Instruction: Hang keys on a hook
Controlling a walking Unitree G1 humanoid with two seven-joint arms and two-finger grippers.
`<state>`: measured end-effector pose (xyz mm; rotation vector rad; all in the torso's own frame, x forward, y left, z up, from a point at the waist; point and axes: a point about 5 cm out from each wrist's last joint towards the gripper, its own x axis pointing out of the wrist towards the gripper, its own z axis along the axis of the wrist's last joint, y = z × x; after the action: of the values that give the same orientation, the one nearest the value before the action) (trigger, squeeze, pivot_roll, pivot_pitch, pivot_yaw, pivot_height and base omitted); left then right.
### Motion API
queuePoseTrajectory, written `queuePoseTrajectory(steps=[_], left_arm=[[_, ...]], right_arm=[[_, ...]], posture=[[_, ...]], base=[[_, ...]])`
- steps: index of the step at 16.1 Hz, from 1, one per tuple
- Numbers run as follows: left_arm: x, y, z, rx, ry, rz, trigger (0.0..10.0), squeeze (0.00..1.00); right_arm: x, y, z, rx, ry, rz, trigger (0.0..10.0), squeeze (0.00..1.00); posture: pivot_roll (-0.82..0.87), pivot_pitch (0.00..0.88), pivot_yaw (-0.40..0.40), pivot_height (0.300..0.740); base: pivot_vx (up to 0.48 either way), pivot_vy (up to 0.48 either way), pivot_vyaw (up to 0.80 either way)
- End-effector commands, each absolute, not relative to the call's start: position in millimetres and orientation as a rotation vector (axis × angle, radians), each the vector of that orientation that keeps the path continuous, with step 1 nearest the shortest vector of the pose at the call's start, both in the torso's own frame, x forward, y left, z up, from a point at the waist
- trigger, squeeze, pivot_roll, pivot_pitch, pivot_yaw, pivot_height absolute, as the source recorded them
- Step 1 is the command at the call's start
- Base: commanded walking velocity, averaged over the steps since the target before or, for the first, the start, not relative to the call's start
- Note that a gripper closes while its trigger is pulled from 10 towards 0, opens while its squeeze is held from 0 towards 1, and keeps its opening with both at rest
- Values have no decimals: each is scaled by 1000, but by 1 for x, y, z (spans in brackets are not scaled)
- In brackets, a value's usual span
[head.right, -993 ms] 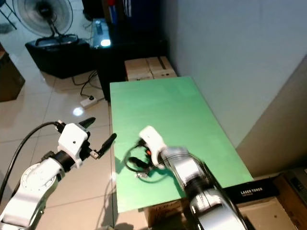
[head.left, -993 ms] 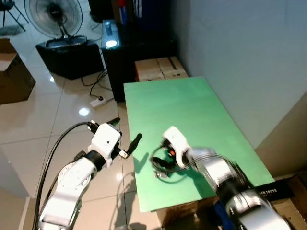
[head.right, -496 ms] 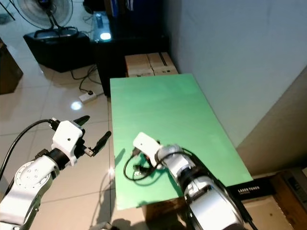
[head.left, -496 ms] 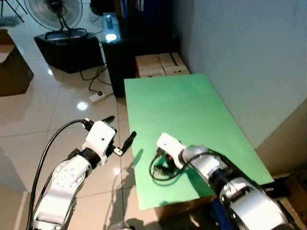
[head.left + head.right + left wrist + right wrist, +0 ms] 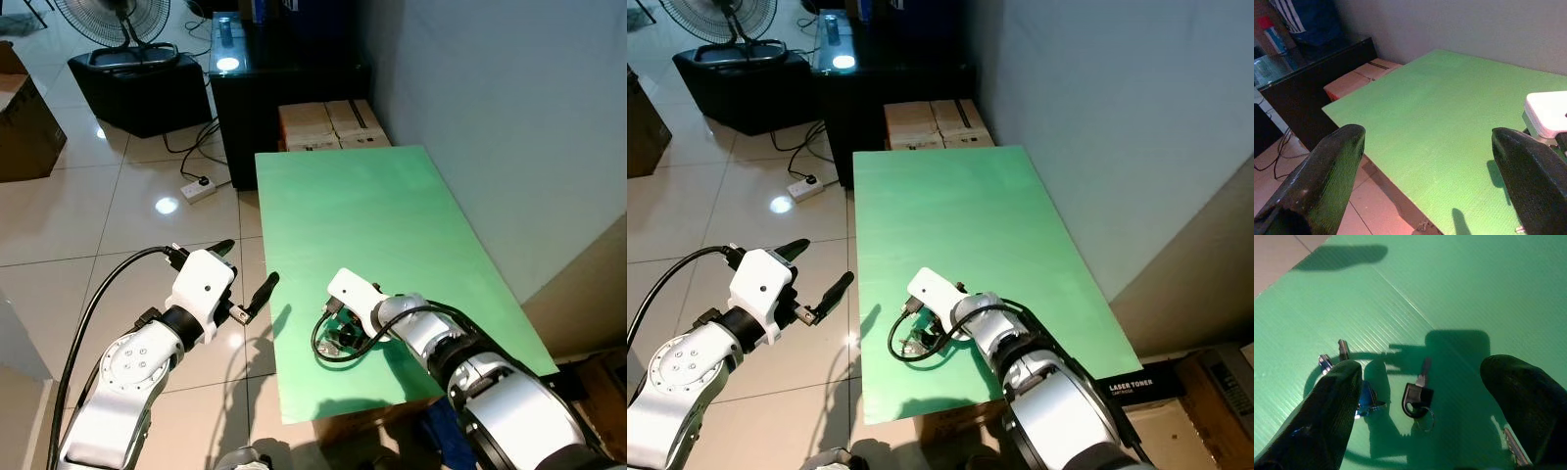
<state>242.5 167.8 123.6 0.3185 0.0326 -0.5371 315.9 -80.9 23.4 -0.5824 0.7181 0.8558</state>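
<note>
my right gripper (image 5: 1420,396) is low over the green table (image 5: 382,215), fingers spread wide w/ the keys (image 5: 1418,399) lying flat between them (black-headed key, small ring, blue bits beside). ribbed matte tabletop. left gripper (image 5: 257,294) also spread, off the table edge over glossy tile floor (image 5: 88,215). cardboard boxes (image 5: 333,122) behind.
</note>
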Motion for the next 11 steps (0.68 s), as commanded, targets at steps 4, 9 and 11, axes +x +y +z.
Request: queuePoseTrajectory(steps=[4,9,11], left_arm=[[245,163,127,331,25,-572,10000,0],[227,149,129,249,45,-770,10000,0],[221,147,128,238,68,-817,10000,0]], right_arm=[[316,-75,26,-541,798,875,10000,0],[312,-72,27,-480,970,859,10000,0],[313,-72,28,-465,989,849,10000,0]], posture=[[69,102,-6,740],[55,127,-39,740],[53,128,-45,740]], base=[[0,0,0],[0,0,0],[0,0,0]])
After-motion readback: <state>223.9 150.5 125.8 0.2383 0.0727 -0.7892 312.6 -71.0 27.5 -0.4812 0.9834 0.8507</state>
